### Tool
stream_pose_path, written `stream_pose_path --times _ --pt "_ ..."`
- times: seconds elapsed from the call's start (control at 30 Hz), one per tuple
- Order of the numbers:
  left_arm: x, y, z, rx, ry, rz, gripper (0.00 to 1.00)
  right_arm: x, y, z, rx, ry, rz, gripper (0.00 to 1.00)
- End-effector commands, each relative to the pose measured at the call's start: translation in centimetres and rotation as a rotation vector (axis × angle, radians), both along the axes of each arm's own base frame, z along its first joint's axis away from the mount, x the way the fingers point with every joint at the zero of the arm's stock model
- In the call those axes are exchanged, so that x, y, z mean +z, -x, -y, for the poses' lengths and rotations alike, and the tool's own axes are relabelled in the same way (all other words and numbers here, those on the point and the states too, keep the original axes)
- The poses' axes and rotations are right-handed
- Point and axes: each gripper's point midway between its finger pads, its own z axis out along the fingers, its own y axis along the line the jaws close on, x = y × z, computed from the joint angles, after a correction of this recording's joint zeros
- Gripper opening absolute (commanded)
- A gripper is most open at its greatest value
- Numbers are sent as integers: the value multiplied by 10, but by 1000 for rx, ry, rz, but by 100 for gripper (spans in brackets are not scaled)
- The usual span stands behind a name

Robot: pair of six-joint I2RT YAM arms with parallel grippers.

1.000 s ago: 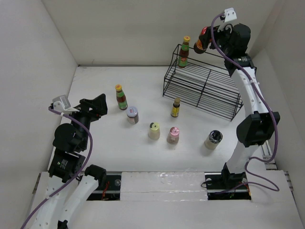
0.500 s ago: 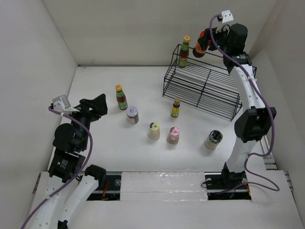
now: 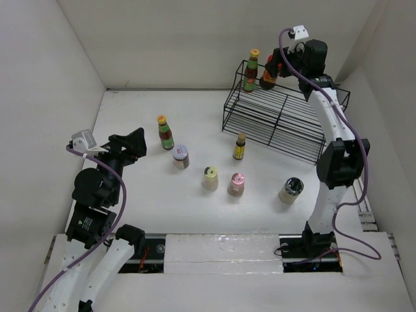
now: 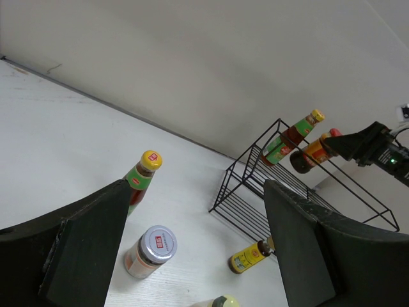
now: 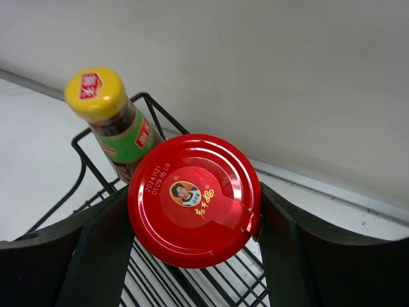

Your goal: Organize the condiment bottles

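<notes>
My right gripper [image 3: 273,65] is shut on the red-lidded dark jar [image 5: 193,199], holding it over the top shelf of the black wire rack [image 3: 279,120], right next to a yellow-capped green-labelled bottle [image 3: 251,70] standing there. That jar also shows in the left wrist view [image 4: 313,151]. On the table stand another yellow-capped bottle [image 3: 164,131], a silver-lidded jar [image 3: 181,156], a small yellow-labelled bottle [image 3: 240,146], a cream shaker [image 3: 210,177], a pink-capped shaker [image 3: 236,184] and a dark-topped shaker [image 3: 290,190]. My left gripper [image 3: 133,144] is open and empty at the table's left.
White walls close the table at the back and both sides. The rack's lower shelf [image 3: 270,130] holds nothing. The right arm [image 3: 338,149] reaches up along the rack's right end.
My right gripper has carried the red-lidded jar to the left and down, close beside the bottle on the rack's top shelf. The left arm has not moved.
</notes>
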Motion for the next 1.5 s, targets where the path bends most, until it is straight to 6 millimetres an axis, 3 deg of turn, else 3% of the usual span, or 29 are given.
stream_pose_path --times 0.0,0.07,0.23,0.37,0.47,0.6,0.67,0.73,0.77,0.8,0.83,0.9,0.93,0.97,1.03,1.07,1.13,1.23,1.27,1.3,1.37,1.4,1.43,1.47 --pt "8 -2 1 -3 7 34 80 56 0 -5 20 -21 175 53" --pt "8 -2 1 -4 7 34 80 37 -6 -4 11 -17 131 55" --pt "8 -2 1 -4 7 34 80 15 -14 -1 -7 -2 79 59" --pt "8 -2 1 -4 7 34 80 10 -15 -3 -20 14 59 78" --pt "8 -2 1 -4 7 34 80 12 -15 -1 -28 24 61 86" --pt "8 -2 1 -4 7 34 80 47 -2 -5 -20 16 133 94" --pt "8 -2 1 -4 7 34 80 80 12 -4 -21 8 206 96" --pt "8 -2 1 -4 7 34 80 85 21 -1 -30 7 218 96" --pt "8 -2 1 -4 7 34 80 111 38 -5 -20 -2 283 96" --pt "8 -2 1 -4 7 34 80 117 46 -5 -21 -4 302 96" --pt "8 -2 1 -4 7 34 80 119 57 -18 5 -10 316 91" --pt "8 -2 1 -4 7 34 80 113 81 -29 34 -3 322 83" --pt "8 -2 1 -4 7 34 80 108 95 -49 76 -10 322 75" --pt "8 -2 1 -4 7 34 80 91 110 -60 104 -13 314 56" --pt "8 -2 1 -4 7 34 80 74 128 -78 124 -26 292 37" --pt "8 -2 1 -4 7 34 80 65 139 -99 146 -34 292 28" --pt "8 -2 3 -15 15 34 80 36 152 -109 126 -69 219 22" --pt "8 -2 3 -15 15 34 80 10 171 -136 186 -105 177 28" --pt "8 -2 3 -15 15 34 80 1 175 -142 201 -98 153 36" --pt "8 -2 3 -15 15 34 80 -6 177 -145 167 -75 132 54" --pt "10 0 3 -15 18 43 80 -37 180 -135 92 -27 57 73" --pt "10 0 3 -15 18 43 80 -42 179 -128 51 -18 53 79" --pt "10 0 3 -15 18 43 80 -59 183 -126 49 -9 10 85" --pt "10 0 3 -15 18 43 80 -68 183 -123 47 -8 -15 85"
